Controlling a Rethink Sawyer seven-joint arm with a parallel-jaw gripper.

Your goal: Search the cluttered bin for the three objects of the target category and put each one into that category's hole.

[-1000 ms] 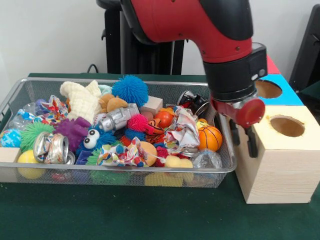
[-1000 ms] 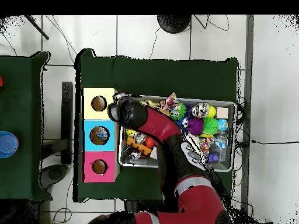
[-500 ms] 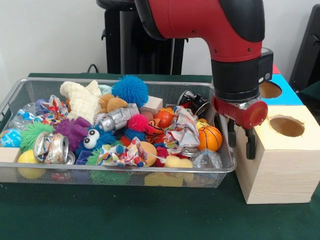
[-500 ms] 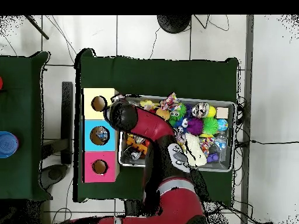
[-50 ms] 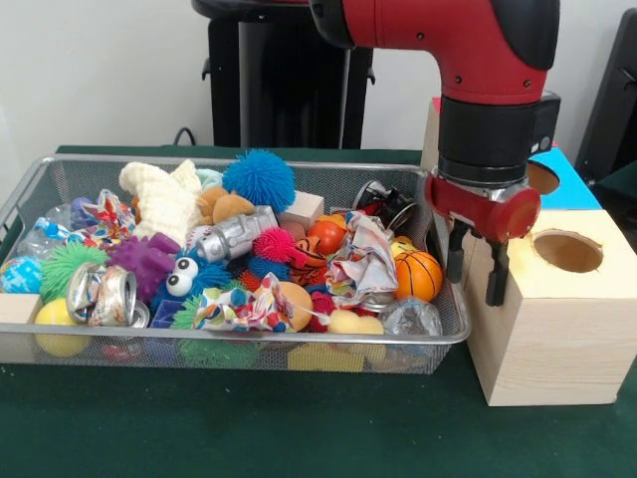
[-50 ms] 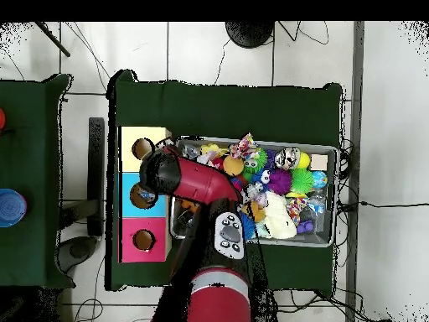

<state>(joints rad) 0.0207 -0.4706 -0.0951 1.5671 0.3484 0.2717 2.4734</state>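
Note:
My gripper [image 5: 474,273] hangs open and empty over the gap between the wire bin's right end [image 5: 450,299] and the box of holes. Both black fingers [image 5: 495,283] point down beside the box's near wooden block. That block's round hole [image 5: 569,251] lies just right of the fingers, and the blue block's hole [image 5: 542,177] sits behind them. The bin is heaped with toys: a small basketball [image 5: 418,275], crumpled wrappers [image 5: 363,261], crushed cans [image 5: 102,295] and a blue spiky ball [image 5: 259,179]. From overhead, the arm's wrist [image 6: 159,172] hides the gripper between the yellow hole [image 6: 142,148] and the blue hole [image 6: 141,197].
A pink block with its hole [image 6: 142,240] ends the row of boxes. A white plush [image 5: 159,199], a purple plush [image 5: 144,261], a silver can [image 5: 234,235] and a wooden cube [image 5: 301,210] crowd the bin. Green cloth [image 5: 299,428] covers the table.
The gripper has hardly moved from beside the box of holes, but the wrist has turned a little. The gripper stayed open and empty. The bin's contents have not shifted.

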